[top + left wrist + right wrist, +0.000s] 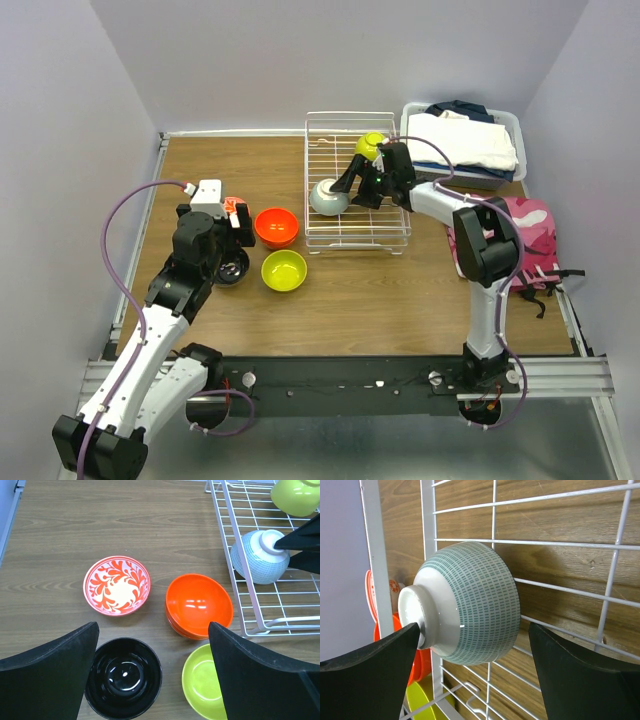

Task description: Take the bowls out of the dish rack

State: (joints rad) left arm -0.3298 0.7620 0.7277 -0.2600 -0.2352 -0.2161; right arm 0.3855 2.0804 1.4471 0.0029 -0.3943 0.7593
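The white wire dish rack point(356, 243) stands at the back centre of the table. In it a pale blue bowl point(328, 197) lies upside down and tilted, and a lime-green bowl point(370, 146) sits further back. My right gripper point(474, 630) is open and straddles the pale blue bowl point(470, 605), one finger by its foot ring, the other clear of its rim. On the table left of the rack point(250, 611) sit stacked orange bowls point(199, 605), a lime-green bowl point(202, 682), a dark bowl point(123, 676) and a white-and-red patterned bowl point(116, 585). My left gripper point(153, 627) hangs open above them, holding nothing.
A grey bin of folded clothes point(462, 140) stands right of the rack at the back. A pink camouflage bag point(525, 240) lies at the table's right edge. Pale walls close in the left, back and right sides.
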